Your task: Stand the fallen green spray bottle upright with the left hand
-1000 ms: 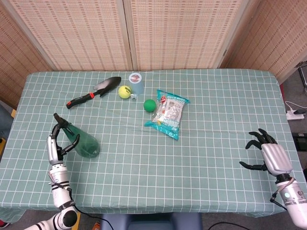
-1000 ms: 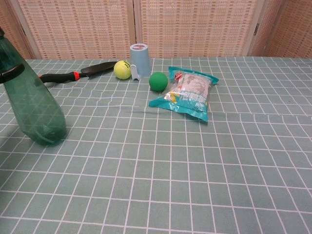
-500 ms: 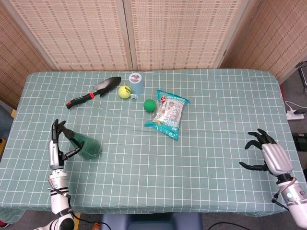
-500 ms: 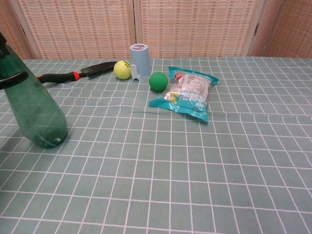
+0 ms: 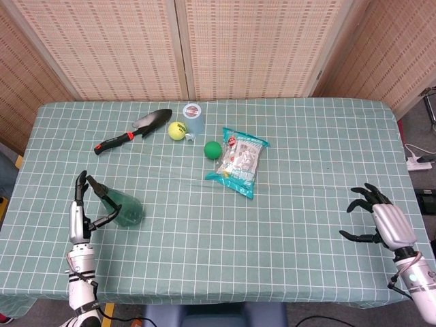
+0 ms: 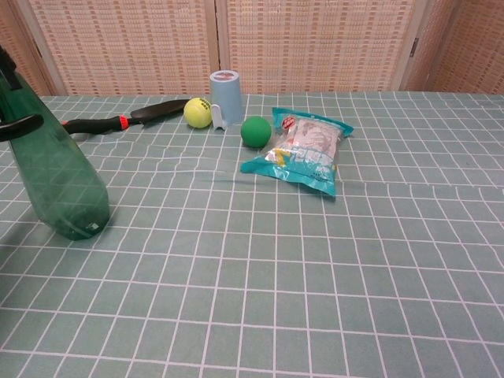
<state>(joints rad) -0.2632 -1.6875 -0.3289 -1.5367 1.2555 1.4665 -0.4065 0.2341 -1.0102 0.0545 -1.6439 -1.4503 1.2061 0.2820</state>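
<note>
The green spray bottle stands on its base near the table's front left, almost upright; in the chest view the green spray bottle fills the left edge. My left hand is right beside it on its left, thumb against the body. One black finger curls across the bottle's upper part, while the other fingers point upward. My right hand hovers at the front right edge of the table, fingers spread, holding nothing.
At the back lie a black trowel with a red-banded handle, a yellow tennis ball, an upturned blue cup, a green ball and a teal snack bag. A green checked cloth covers the table.
The bottle has hardly moved. My left wrist has drawn back toward the front edge. The right hand has not moved.
</note>
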